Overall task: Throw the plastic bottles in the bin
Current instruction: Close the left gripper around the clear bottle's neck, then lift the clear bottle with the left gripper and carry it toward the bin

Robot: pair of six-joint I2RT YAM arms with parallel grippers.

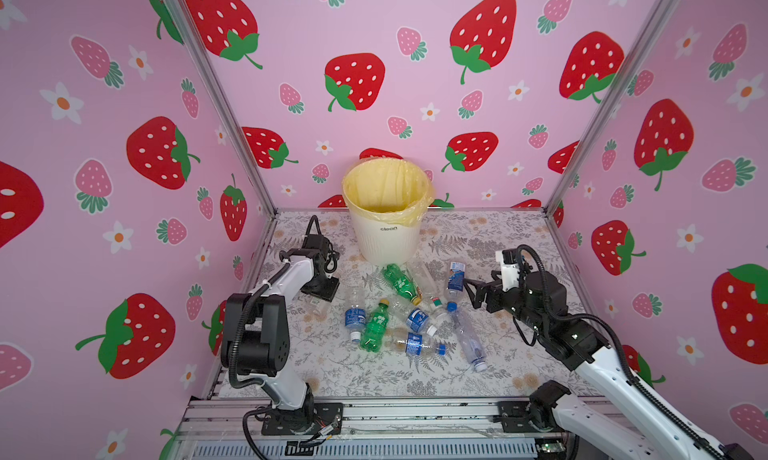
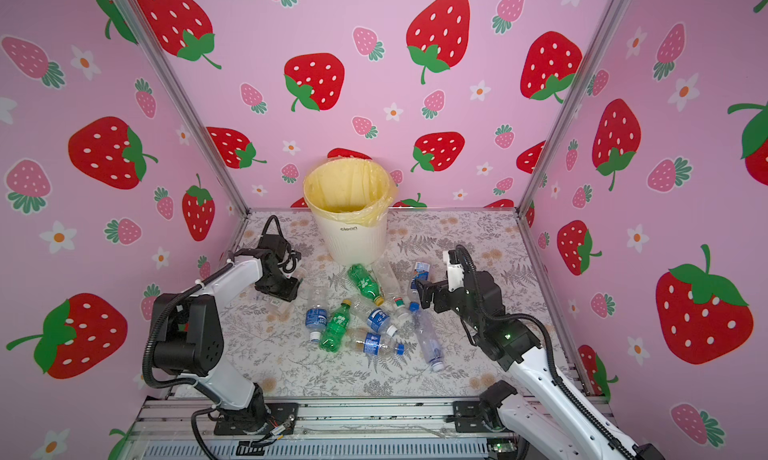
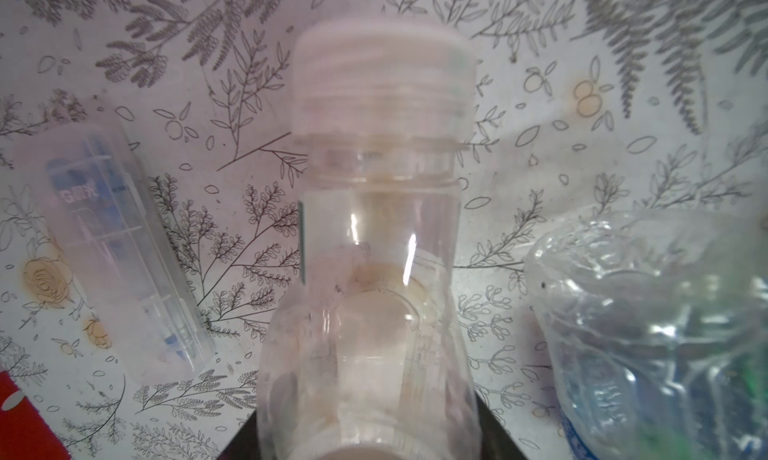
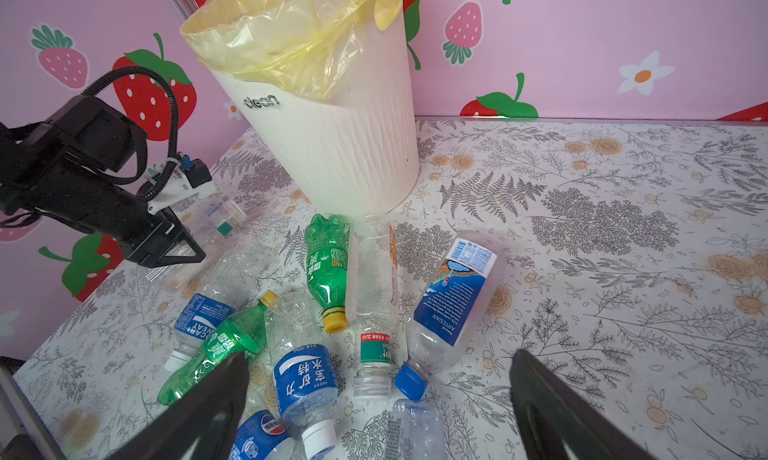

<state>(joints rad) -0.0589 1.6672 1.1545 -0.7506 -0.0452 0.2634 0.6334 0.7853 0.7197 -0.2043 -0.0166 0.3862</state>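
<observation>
Floral tabletop (image 1: 498,237), strawberry walls. My left gripper (image 1: 319,295) straddles a clear white-capped bottle (image 3: 374,229) lying flat. It is pinched. The bin (image 1: 386,245) stands just beyond, to its right — this arm looks nearer. Right gripper (image 4: 378,354) is spread wide over the loose bottles (image 1: 376,325).

Floral table (image 1: 365,374) bears bottles (image 1: 376,325) (bin (image 1: 388,245) too).
</observation>
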